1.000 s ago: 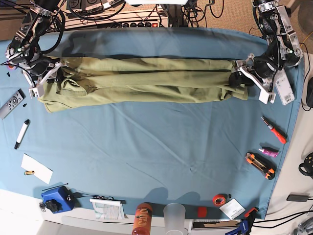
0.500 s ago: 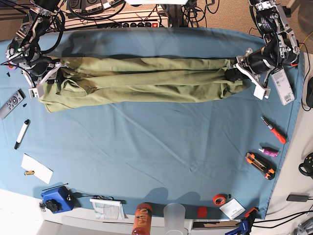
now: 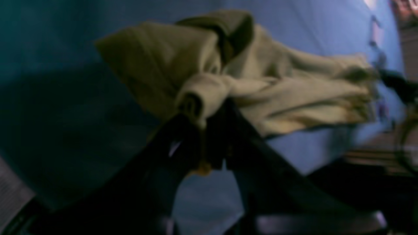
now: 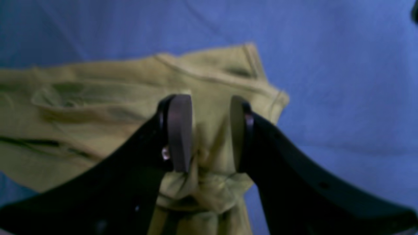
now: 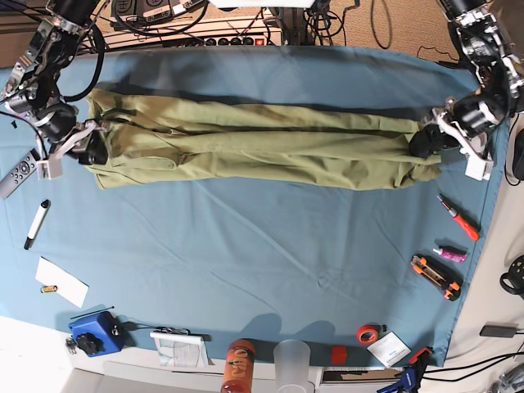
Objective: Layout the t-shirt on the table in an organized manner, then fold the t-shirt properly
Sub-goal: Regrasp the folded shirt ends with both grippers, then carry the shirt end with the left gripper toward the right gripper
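Note:
The olive t-shirt [image 5: 262, 143] lies as a long, wrinkled band across the far half of the teal table [image 5: 262, 262]. At the band's right end in the base view, my left gripper [image 5: 426, 141] is shut on a rolled bunch of it. In the left wrist view the left gripper [image 3: 202, 130] pinches that roll, and the t-shirt [image 3: 294, 91] trails away. My right gripper [image 5: 90, 150] sits at the band's left end. In the right wrist view its tips [image 4: 205, 130] stand apart, and a thick wad of t-shirt [image 4: 98, 98] is wedged lower between the fingers.
A remote [image 5: 18, 173], a marker [image 5: 36, 223] and white paper [image 5: 61, 282] lie at the left edge. A blue box [image 5: 94, 334], an orange bottle [image 5: 239, 367], a cup [image 5: 292, 360] and red tape [image 5: 367, 333] line the front. A screwdriver [image 5: 458, 218] and cutter [image 5: 435, 277] lie at the right.
My left gripper closed on the shirt's right end and drew it right and nearer. The whole shirt shifted right and kept about the same length. The right gripper moved slightly nearer.

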Controlling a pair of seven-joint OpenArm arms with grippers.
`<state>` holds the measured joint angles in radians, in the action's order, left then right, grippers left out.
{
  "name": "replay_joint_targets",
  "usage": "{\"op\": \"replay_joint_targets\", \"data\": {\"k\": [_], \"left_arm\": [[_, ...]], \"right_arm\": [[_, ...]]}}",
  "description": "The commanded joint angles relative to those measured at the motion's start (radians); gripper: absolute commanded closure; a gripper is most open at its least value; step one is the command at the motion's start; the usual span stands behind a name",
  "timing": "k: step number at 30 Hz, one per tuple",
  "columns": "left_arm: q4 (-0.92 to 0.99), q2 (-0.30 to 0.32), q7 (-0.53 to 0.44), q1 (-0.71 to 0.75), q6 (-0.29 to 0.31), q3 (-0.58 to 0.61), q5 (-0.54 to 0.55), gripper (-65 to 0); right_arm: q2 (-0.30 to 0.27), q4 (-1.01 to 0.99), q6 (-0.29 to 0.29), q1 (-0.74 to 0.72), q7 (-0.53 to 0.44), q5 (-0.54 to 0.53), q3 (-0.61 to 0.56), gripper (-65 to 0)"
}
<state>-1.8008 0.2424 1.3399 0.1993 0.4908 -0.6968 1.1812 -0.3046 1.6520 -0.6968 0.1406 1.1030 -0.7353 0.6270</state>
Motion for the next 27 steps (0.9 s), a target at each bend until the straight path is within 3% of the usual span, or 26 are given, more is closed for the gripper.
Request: {"op": "replay_joint_targets", "data": {"k": [1,6,9,15,21,27], "left_arm": [[-0.039,0.011,-0.008,0.001,0.011,-0.003,0.059,0.0],[-0.187,-0.03,-0.015,0.05,0.021,0.074,0.066,0.0],[-0.301,-0.077,-0.055,0.081,0.031,0.183,-0.004,0.0],[-0.428,-0.158,-0.211,0.072,-0.005,0.437,-0.286,0.0],[-0.374,-0.188,-0.3,0.026,-0.112,0.743,-0.587,0.0],[-0.371,-0.264,-0.355,-0.028,-0.186,0.97,-0.853,0.0]], "right_arm": [[-0.02,0.016,-0.001,-0.012,-0.018,-0.025,0.01,-20.6],[-0.02,0.016,-0.001,-0.014,-0.01,-0.024,0.01,-20.6],[-0.02,0.016,-0.001,-0.014,-0.011,-0.024,0.01,-20.6],[-0.02,0.016,-0.001,-0.013,-0.011,-0.024,0.01,-20.6],[-0.02,0.016,-0.001,-0.014,-0.012,-0.024,0.01,-20.6],[-0.02,0.016,-0.001,-0.014,-0.012,-0.024,0.01,-20.6]]}}
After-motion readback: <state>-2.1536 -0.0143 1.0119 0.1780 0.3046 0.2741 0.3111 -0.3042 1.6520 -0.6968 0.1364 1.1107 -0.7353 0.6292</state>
